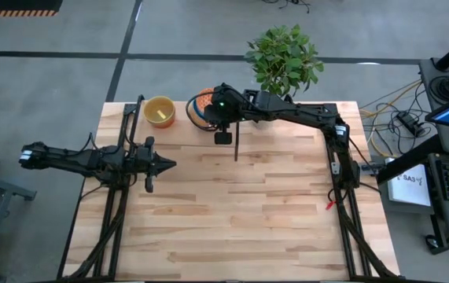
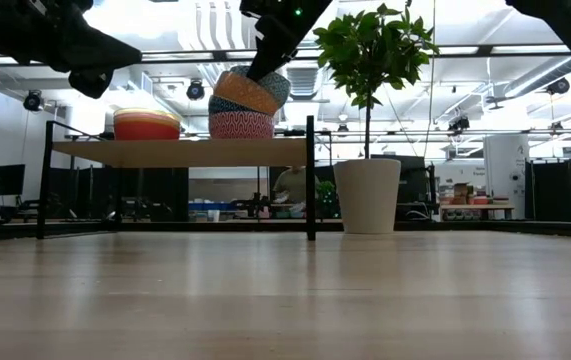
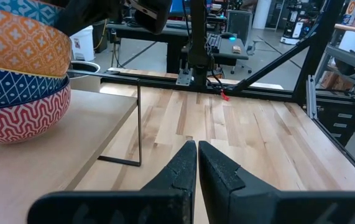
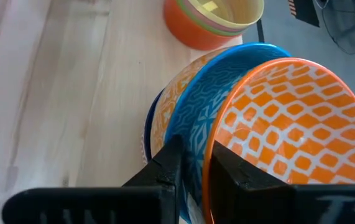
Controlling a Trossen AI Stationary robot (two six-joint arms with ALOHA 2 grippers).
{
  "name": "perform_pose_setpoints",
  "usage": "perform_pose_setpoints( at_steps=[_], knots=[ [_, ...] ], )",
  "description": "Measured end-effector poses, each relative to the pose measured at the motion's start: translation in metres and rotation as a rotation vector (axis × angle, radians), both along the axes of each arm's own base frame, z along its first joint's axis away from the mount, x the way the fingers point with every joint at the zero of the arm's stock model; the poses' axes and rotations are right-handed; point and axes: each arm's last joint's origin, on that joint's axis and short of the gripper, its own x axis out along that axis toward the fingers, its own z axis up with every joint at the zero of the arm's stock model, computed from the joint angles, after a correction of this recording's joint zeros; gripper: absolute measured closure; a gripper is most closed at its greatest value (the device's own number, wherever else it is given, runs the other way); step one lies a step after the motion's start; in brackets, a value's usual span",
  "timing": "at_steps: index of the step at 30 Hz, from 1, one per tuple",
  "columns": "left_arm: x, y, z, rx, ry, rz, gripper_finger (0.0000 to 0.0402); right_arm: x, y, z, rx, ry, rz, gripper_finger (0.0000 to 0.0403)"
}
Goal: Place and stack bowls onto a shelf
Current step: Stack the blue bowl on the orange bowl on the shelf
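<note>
From above you mostly just see the right gripper [image 1: 222, 110] parked over a bowl stack [image 1: 200, 108] on the shelf [image 1: 178, 119], next to a yellow-topped stack [image 1: 160, 111]. The right wrist cam is what shows the grip: fingers clamped on the rim of the orange patterned bowl [image 4: 292, 137], which sits tilted in a light blue bowl [image 4: 199, 124]. The low view shows that tilt too, over a red-patterned bowl [image 2: 241, 125], with the plant pot [image 2: 367, 195] beside the shelf. The left gripper [image 1: 165, 164] hangs off to the left, fingers together in its own cam [image 3: 197, 168].
</note>
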Motion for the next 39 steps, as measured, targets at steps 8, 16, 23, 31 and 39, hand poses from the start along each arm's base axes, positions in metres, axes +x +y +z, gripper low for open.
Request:
perform_pose_setpoints(
  at_steps=[8, 16, 23, 31, 39],
  knots=[
    [0.0, 0.0, 0.0, 0.0, 0.0, 0.0, 0.0402, 0.0002, -0.0002, 0.0003, 0.009, -0.008, -0.011, 0.0325],
    [0.0, 0.0, 0.0, 0.0, 0.0, 0.0, 0.0402, 0.0021, -0.0006, 0.0024, 0.003, -0.037, -0.009, 0.0323],
    [0.0, 0.0, 0.0, 0.002, 0.0, -0.001, 0.0402, 0.0035, -0.001, 0.0042, -0.003, -0.06, -0.009, 0.0346],
    [0.0, 0.0, 0.0, 0.005, 0.0, -0.001, 0.0402, 0.007, -0.0019, 0.008, -0.012, -0.117, -0.013, 0.0383],
    [0.0, 0.0, 0.0, 0.005, 0.0, -0.001, 0.0402, 0.0061, -0.0009, 0.0063, 0.034, -0.111, -0.017, 0.0369]
  ],
)
